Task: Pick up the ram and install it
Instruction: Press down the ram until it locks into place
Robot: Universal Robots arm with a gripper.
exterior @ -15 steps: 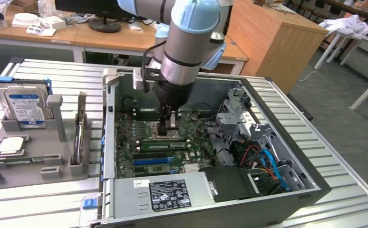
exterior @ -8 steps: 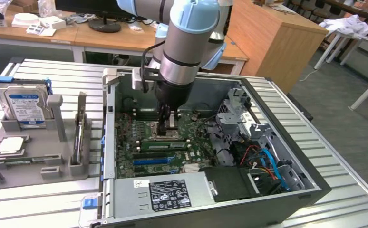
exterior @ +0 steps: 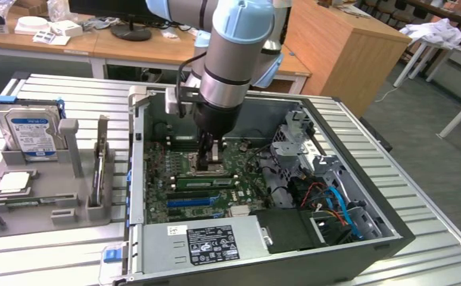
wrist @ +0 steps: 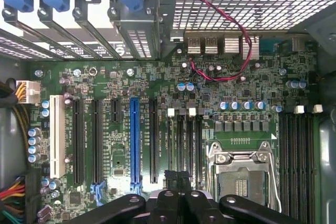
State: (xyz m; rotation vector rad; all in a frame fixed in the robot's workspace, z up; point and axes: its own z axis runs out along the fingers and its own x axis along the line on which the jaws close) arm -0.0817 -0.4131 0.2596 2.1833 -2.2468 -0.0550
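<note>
In the exterior view the arm (exterior: 230, 53) comes down steeply from above into the open computer case (exterior: 389, 238), which lies on its side on the ribbed worktop (exterior: 56, 250). The wrist points almost straight down, and the hand (exterior: 209, 159) hangs low over the middle of the green circuit board (exterior: 157, 179). The ram (exterior: 205, 181) is a narrow green stick lying along the slots on the board, just beside the fingertips on the side nearer the camera. Whether the fingers touch it cannot be told. To the exterior view's left, a grey holder (exterior: 47, 205) on the worktop carries a silver hard drive (exterior: 30, 128) standing on edge.

In the wrist view the camera looks straight down onto the board. The hand (wrist: 177, 174) is clenched. Its dark fingers (wrist: 170, 182) are pressed together with no gap between them and nothing visible in their grip. They hang over the black slots (wrist: 184, 140) with white clips, beside the metal processor socket (wrist: 241, 174). A blue slot (wrist: 134, 140) runs parallel on the other side of the fingers.
</note>
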